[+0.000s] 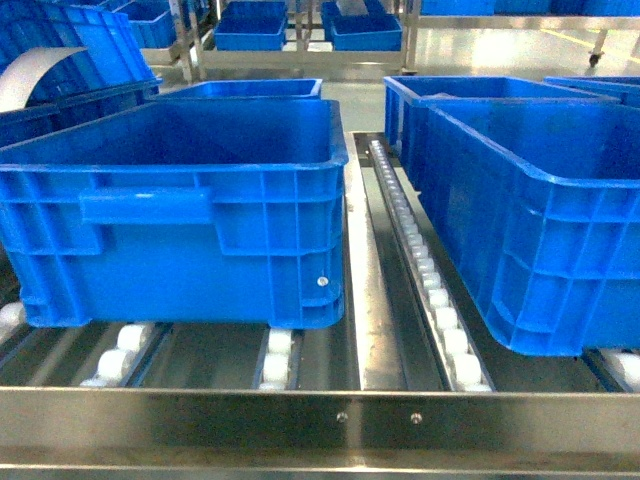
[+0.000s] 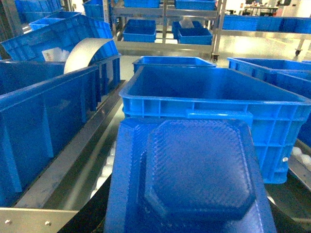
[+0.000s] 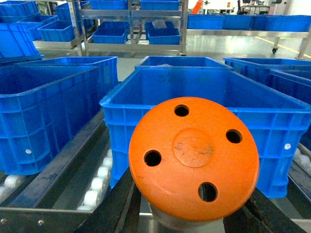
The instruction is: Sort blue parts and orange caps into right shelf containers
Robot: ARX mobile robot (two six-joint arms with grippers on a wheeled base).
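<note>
Two blue crates side by side on the roller shelf: left crate (image 1: pixel 200 210) near the front rail, right crate (image 1: pixel 540 210) toward the right edge, roller track (image 1: pixel 425 270) between them. Blue part (image 2: pixel 194 170) filling the left wrist view, just before a crate's near wall. Orange cap (image 3: pixel 194 158), round with four holes, close up in the right wrist view. Neither tool clearly visible; cannot tell whether spread or pinching.
</note>
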